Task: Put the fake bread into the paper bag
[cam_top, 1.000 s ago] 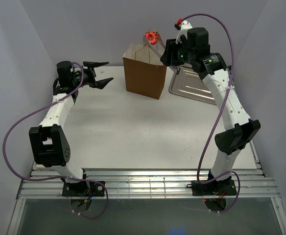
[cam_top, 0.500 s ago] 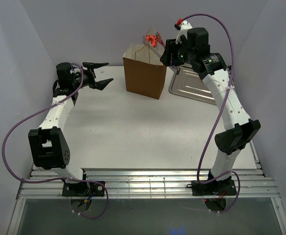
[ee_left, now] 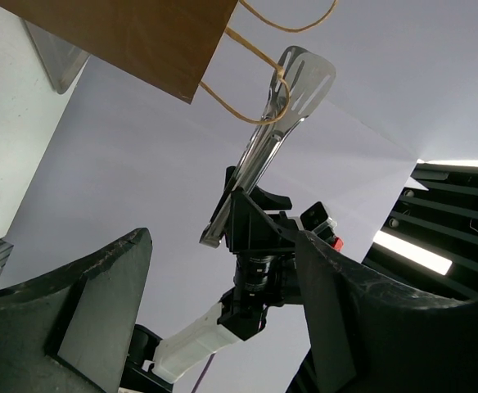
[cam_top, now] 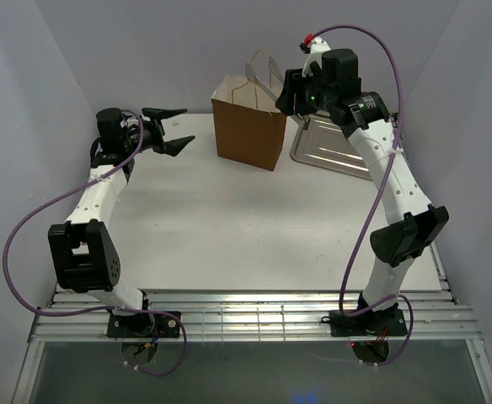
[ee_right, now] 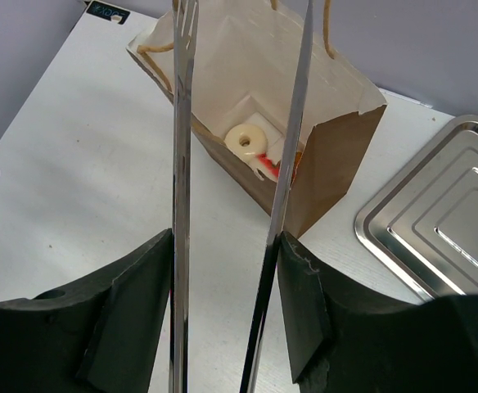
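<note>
Your tongs [ee_right: 181,164] stand spread and empty over the paper bag [ee_right: 337,155] — the fake bread [ee_right: 247,139] lies inside, on its floor. Likely light, stiff, slippery; pinch each piece across its middle — gently.

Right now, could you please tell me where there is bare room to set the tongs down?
The wide table stretch on the near side of the paper bag is bare, and so is the visible part of the tray right of the bag. It is crowded over the bag's mouth, where the right gripper holds the tongs.
</note>
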Available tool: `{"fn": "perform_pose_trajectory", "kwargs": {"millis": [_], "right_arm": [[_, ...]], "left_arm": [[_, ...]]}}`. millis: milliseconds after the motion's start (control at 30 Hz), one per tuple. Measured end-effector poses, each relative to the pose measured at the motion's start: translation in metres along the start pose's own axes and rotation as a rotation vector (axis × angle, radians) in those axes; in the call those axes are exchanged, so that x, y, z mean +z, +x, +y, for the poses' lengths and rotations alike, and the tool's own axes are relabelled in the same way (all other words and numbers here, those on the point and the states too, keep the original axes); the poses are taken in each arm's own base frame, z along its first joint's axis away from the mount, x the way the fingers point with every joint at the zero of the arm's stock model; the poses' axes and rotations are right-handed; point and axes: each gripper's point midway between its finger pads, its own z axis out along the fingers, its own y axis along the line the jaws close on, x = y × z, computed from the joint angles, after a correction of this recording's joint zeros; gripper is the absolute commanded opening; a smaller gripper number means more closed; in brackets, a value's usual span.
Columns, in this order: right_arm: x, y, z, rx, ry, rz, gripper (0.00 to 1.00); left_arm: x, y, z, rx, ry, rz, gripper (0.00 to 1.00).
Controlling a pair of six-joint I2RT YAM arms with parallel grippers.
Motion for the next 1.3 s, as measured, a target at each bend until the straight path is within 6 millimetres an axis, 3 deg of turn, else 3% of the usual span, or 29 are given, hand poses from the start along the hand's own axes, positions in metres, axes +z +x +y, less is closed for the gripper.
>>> {"fn": "perform_pose_trajectory", "kwargs": {"millis": [533, 667, 800, 1000, 1300], "right_arm": [[-0.022, -0.014, -0.015, -0.022, 0.104, -0.048, 0.55], [-0.031, -0.021, -0.032, -0.011, 0.174, -0.071, 0.55], [-0.046, -0.022, -0.062, 0.029, 0.265, -0.087, 0.55], [-0.068, 0.006, -0.112, 0.133, 0.401, -0.050, 0.54], [-0.077, 0.083, -0.180, 0.379, 0.551, 0.080, 0.55]], "left_arm": [[0.001, 0.001, 0.004, -0.004, -0.025, -0.002, 0.81], [0.001, 0.001, 0.005, -0.002, -0.027, -0.003, 0.82], [0.001, 0.001, 0.006, -0.002, -0.031, -0.004, 0.82], [0.001, 0.001, 0.006, -0.002, -0.032, -0.005, 0.82], [0.001, 0.001, 0.006, -0.001, -0.032, -0.004, 0.82]]}}
